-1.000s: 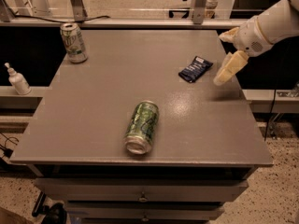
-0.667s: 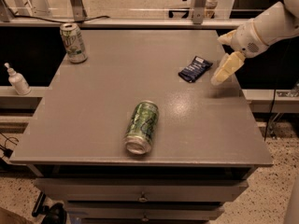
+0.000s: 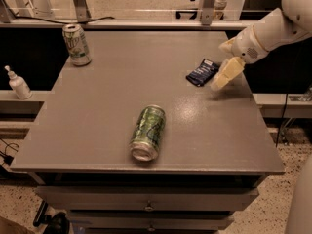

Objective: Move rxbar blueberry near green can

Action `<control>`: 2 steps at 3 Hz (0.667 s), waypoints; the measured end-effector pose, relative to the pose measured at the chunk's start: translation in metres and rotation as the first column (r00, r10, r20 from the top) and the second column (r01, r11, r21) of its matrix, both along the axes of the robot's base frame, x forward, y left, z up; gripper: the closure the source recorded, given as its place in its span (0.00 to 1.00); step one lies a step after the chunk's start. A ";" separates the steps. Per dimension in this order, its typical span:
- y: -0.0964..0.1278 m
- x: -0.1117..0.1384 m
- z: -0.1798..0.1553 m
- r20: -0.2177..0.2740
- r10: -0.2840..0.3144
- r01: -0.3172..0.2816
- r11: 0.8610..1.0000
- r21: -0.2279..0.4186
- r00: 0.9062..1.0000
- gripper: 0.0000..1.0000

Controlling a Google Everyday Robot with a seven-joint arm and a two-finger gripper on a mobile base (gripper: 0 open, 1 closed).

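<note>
Table point(image 3: 97, 130): grey rectangular top that carries both cans and the snack bar; drawer fronts point(image 3: 146, 199) show under its near edge.
Robot arm point(image 3: 273, 30): white, enters from the upper right corner and reaches down and left over the right edge of the table.
Green can point(image 3: 147, 132): lies on its side in the near centre of the table, with one silver end towards the camera and the other end pointing to the far side.
Whitish can point(image 3: 76, 44): stands upright at the far left corner of the table, well apart from the green can.
Gripper point(image 3: 218, 84): cream-coloured, angled down and left, tip low over the table's right side, just beside the right edge of the snack bar.
Gripper state: wide open; it carries nothing.
Contact with bar: cannot tell.
Rxbar blueberry point(image 3: 202, 71): lies flat on the far right part of the table, turned at a slant, well apart from the green can.
Pump bottle point(image 3: 18, 83): small and white, stands on a ledge to the left of the table.
</note>
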State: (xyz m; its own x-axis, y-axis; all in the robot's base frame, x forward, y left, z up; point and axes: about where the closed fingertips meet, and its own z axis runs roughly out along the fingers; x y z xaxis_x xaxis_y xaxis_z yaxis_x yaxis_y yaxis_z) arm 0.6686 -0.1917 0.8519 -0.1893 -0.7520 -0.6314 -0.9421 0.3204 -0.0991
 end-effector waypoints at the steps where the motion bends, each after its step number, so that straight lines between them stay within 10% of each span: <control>1: 0.007 -0.001 -0.010 -0.028 -0.003 0.004 1.000 0.014 1.000 0.15; 2: 0.011 -0.001 -0.017 -0.047 -0.008 0.009 1.000 0.024 0.999 0.38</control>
